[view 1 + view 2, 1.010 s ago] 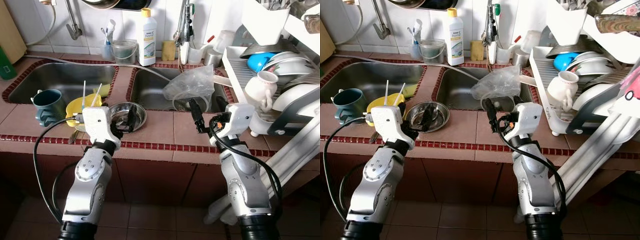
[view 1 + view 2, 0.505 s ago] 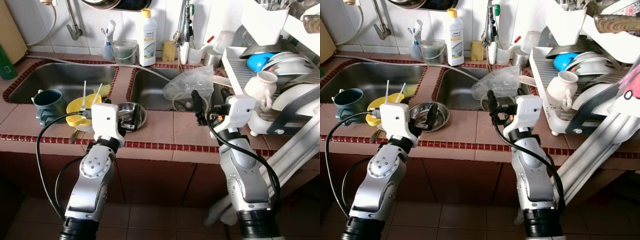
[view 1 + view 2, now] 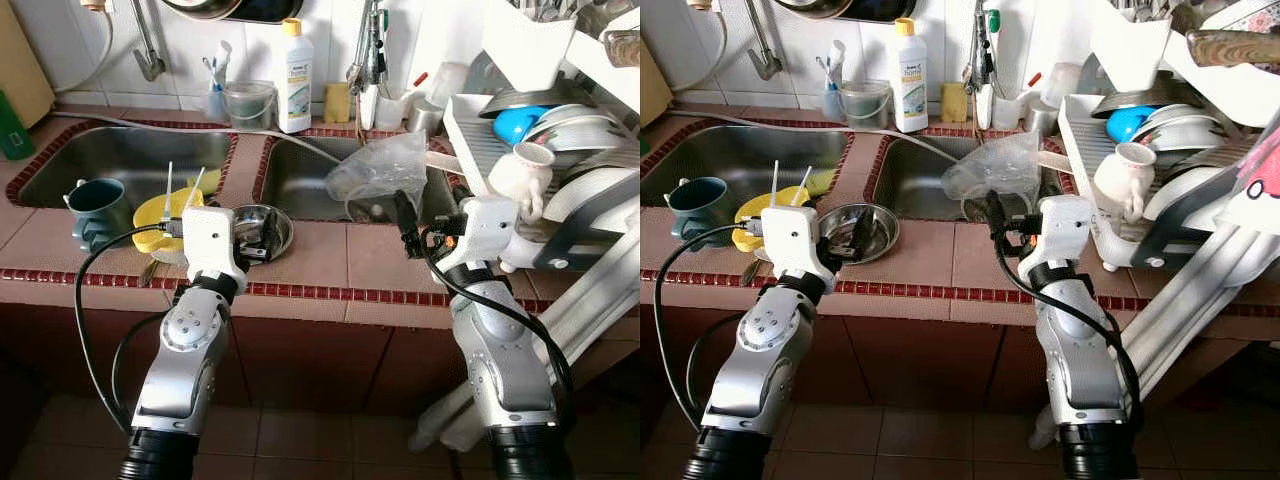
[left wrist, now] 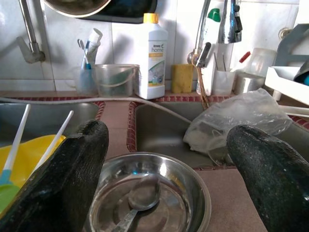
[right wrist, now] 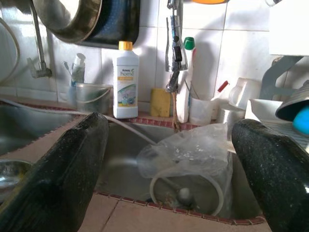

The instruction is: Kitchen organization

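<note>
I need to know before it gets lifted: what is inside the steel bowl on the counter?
A metal spoon lies inside the steel bowl, its scoop near the middle. The bowl's near part is hidden behind the left gripper, whose fingers are open.

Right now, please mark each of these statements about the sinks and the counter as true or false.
1. A spoon lies in the steel bowl. True.
2. The left gripper is shut on the bowl. False: its fingers are spread apart, with the bowl seen between them.
3. The plastic bag lies in the right sink. True.
4. The blue mug stands in the dish rack. False: it stands on the counter by the left sink.
5. The right gripper is open and holds nothing. True.
</note>
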{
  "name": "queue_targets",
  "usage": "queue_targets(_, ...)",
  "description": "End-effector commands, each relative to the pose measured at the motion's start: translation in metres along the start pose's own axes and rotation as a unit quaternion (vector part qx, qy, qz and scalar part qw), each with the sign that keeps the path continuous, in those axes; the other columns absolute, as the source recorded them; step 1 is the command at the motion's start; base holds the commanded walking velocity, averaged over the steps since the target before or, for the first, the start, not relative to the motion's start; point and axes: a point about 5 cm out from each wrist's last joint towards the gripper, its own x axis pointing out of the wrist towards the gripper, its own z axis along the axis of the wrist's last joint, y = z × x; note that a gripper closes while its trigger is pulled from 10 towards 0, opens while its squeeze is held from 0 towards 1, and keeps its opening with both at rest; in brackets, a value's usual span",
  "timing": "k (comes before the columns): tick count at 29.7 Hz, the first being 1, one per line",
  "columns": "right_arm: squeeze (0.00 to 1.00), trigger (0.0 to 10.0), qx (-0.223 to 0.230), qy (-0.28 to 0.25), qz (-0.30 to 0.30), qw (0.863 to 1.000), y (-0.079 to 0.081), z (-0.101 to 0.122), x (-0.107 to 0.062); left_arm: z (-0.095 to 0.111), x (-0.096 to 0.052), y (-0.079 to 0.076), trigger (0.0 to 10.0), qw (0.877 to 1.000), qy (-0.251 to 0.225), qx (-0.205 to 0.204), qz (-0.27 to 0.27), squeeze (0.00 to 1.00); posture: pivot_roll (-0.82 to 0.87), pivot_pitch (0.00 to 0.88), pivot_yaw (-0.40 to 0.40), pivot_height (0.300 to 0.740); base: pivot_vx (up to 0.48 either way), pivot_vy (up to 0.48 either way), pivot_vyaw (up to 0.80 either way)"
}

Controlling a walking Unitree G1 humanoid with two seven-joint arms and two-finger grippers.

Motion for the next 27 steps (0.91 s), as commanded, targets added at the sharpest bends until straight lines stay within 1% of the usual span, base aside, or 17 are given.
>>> queue_targets(1, 0.0, 10.0, 0.0, -0.003, 0.006, 1.0, 0.002, 0.0, 0.0, -0.003, -0.004, 0.002, 10.0, 1.0, -0.004, -0.007, -0.01, 0.0, -0.06, 0.0, -0.005, 0.74, 0.0, 0.0, 0.0)
queue_targets(3, 0.0, 10.0, 0.007, -0.005, 0.017, 1.0, 0.004, 0.001, -0.001, -0.003, -0.006, 0.002, 10.0, 1.0, -0.008, -0.01, -0.018, 0.0, -0.06, 0.0, 0.0, 0.74, 0.0, 0.0, 0.0)
queue_targets(6, 0.0, 10.0, -0.002, -0.006, 0.041, 0.999, 0.012, -0.003, -0.009, -0.01, -0.011, 0.004, 10.0, 1.0, 0.003, -0.014, -0.024, 0.0, -0.07, 0.0, 0.004, 0.74, 0.0, 0.0, 0.0)
queue_targets(7, 1.0, 10.0, 0.0, -0.007, 0.045, 0.999, 0.012, -0.004, -0.011, -0.01, -0.012, 0.004, 10.0, 1.0, 0.005, -0.01, -0.027, 0.0, -0.07, 0.0, -0.007, 0.74, 0.0, 0.0, 0.0)
queue_targets(8, 1.0, 10.0, 0.0, -0.007, 0.045, 0.999, 0.012, -0.004, -0.011, -0.01, -0.012, 0.004, 10.0, 1.0, 0.005, -0.01, -0.027, 0.0, -0.07, 0.0, -0.007, 0.74, 0.0, 0.0, 0.0)
queue_targets(10, 1.0, 10.0, 0.006, -0.009, 0.044, 0.999, 0.011, -0.002, -0.013, -0.008, -0.012, 0.003, 10.0, 0.999, 0.005, -0.027, -0.043, 0.0, -0.06, 0.0, -0.013, 0.74, 0.0, 0.0, 0.0)
queue_targets(11, 1.0, 10.0, 0.003, -0.011, 0.045, 0.999, 0.011, -0.001, -0.012, -0.007, -0.012, 0.002, 10.0, 0.999, 0.003, -0.021, -0.05, 1.0, -0.06, 0.0, -0.014, 0.74, 0.0, 0.0, 0.0)
queue_targets(12, 1.0, 10.0, 0.0, -0.012, 0.046, 0.999, 0.01, 0.0, -0.012, -0.006, -0.011, 0.001, 10.0, 0.998, 0.002, -0.015, -0.054, 1.0, -0.06, 0.0, -0.014, 0.74, 0.0, 0.0, 0.0)
queue_targets(13, 1.0, 10.0, -0.008, -0.015, 0.047, 0.999, 0.01, 0.001, -0.01, -0.005, -0.01, 0.0, 10.0, 0.997, 0.0, -0.03, -0.073, 1.0, -0.06, 0.0, -0.011, 0.74, 0.0, 0.0, 0.0)
queue_targets(15, 1.0, 10.0, -0.02, -0.022, 0.048, 0.998, 0.008, 0.003, -0.007, -0.003, -0.008, 0.001, 10.0, 0.997, -0.001, -0.027, -0.072, 1.0, -0.06, 0.0, -0.005, 0.74, 0.0, 0.0, 0.0)
queue_targets(18, 1.0, 10.0, -0.022, -0.023, 0.044, 0.999, 0.006, 0.003, -0.006, -0.003, -0.007, 0.002, 10.0, 0.998, 0.0, -0.018, -0.063, 1.0, -0.06, 0.0, -0.002, 0.74, 0.0, 0.0, 0.0)
queue_targets(19, 0.12, 10.0, -0.027, -0.023, 0.034, 0.999, 0.004, 0.004, -0.006, 0.002, -0.006, 0.005, 10.0, 0.999, -0.002, -0.013, -0.052, 0.23, -0.06, 0.0, -0.001, 0.74, 0.0, 0.0, 0.0)
queue_targets(20, 0.12, 10.0, -0.027, -0.023, 0.034, 0.999, 0.004, 0.004, -0.006, 0.002, -0.006, 0.005, 10.0, 0.999, -0.002, -0.013, -0.052, 0.23, -0.06, 0.0, -0.001, 0.74, 0.0, 0.0, 0.0)
queue_targets(21, 0.0, 10.0, -0.024, -0.027, 0.035, 0.999, 0.005, 0.006, -0.006, 0.006, -0.005, 0.007, 10.0, 0.999, -0.009, -0.004, -0.046, 0.0, -0.06, 0.0, 0.006, 0.74, 0.0, 0.0, 0.0)
queue_targets(24, 0.0, 10.0, -0.026, -0.033, 0.032, 0.999, 0.006, 0.007, -0.007, 0.01, -0.005, 0.013, 10.0, 0.999, -0.019, 0.025, -0.033, 0.0, -0.07, 0.0, 0.012, 0.74, 0.0, 0.0, 0.0)
queue_targets(25, 0.0, 10.0, -0.032, -0.036, 0.032, 0.998, 0.007, 0.007, -0.009, 0.009, -0.005, 0.018, 10.0, 1.0, -0.015, 0.015, -0.014, 0.0, -0.07, 0.0, 0.014, 0.74, 0.0, 0.0, 0.0)
queue_targets(27, 0.0, 10.0, -0.033, -0.037, 0.032, 0.998, 0.007, 0.008, -0.01, 0.009, -0.004, 0.019, 10.0, 1.0, -0.011, -0.001, -0.014, 0.0, -0.08, 0.0, 0.016, 0.74, 0.0, 0.0, 0.0)
